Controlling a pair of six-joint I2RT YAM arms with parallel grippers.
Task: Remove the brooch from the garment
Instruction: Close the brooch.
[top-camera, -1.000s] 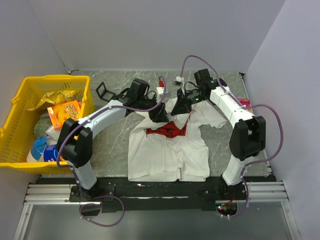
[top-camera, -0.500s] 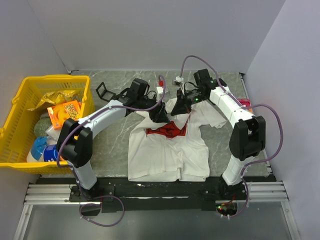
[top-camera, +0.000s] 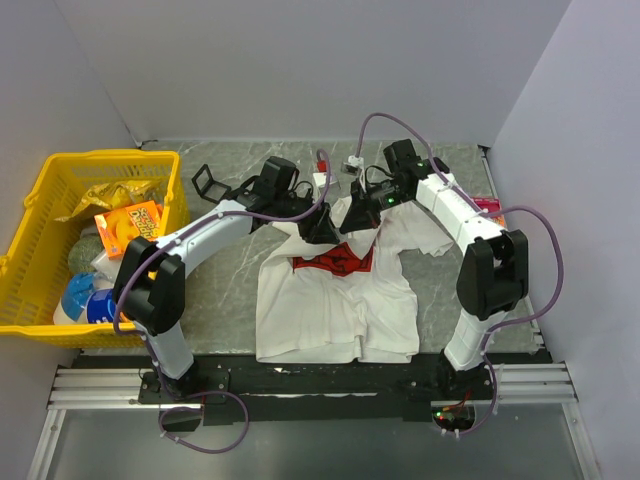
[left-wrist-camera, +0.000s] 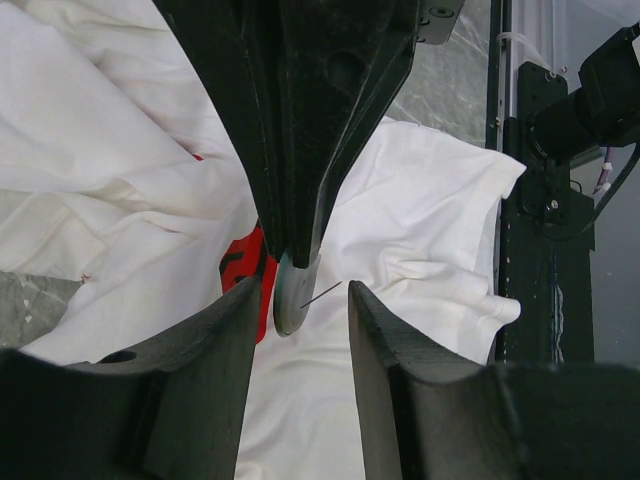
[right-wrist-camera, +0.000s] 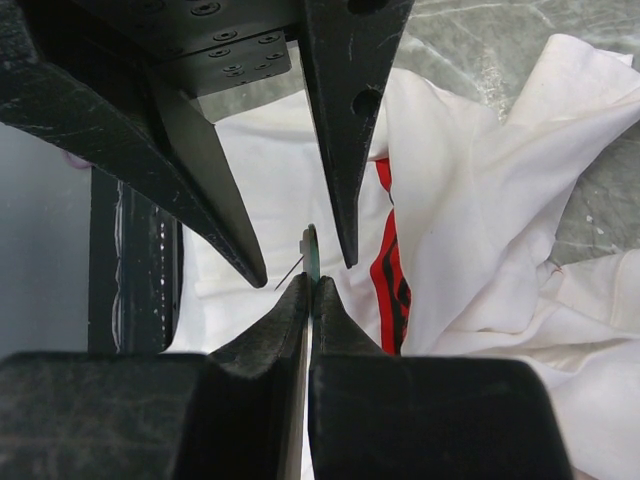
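The left arm (top-camera: 200, 236) and the right arm (top-camera: 468, 214) reach forward and bend inward, so the two hands meet tip to tip between them. The left hand (top-camera: 322, 230) angles down with its fingers (left-wrist-camera: 235, 350) parted, straddling the other's tips. The right hand (top-camera: 357, 214) leans toward it, fingers (right-wrist-camera: 275, 330) pressed together on the thin brooch (right-wrist-camera: 311, 247).

Both arms tip to tip over the shirt's upper chest

L gripper (top-camera: 322, 228) & R gripper (top-camera: 352, 213) meet nose to nose above the white garment (top-camera: 335, 310), just beyond its red print (top-camera: 335, 262). Cloth is bunched up there, and the hem end lies flat twd the arm bases. Jaw spacing can't be read from above. Grey marbled table (top-camera: 230, 270). Yellow basket (top-camera: 40, 190) at L edge w/ orange box (top-camera: 128, 225) & other packs. Black frame-like obj (top-camera: 208, 180) at back L.
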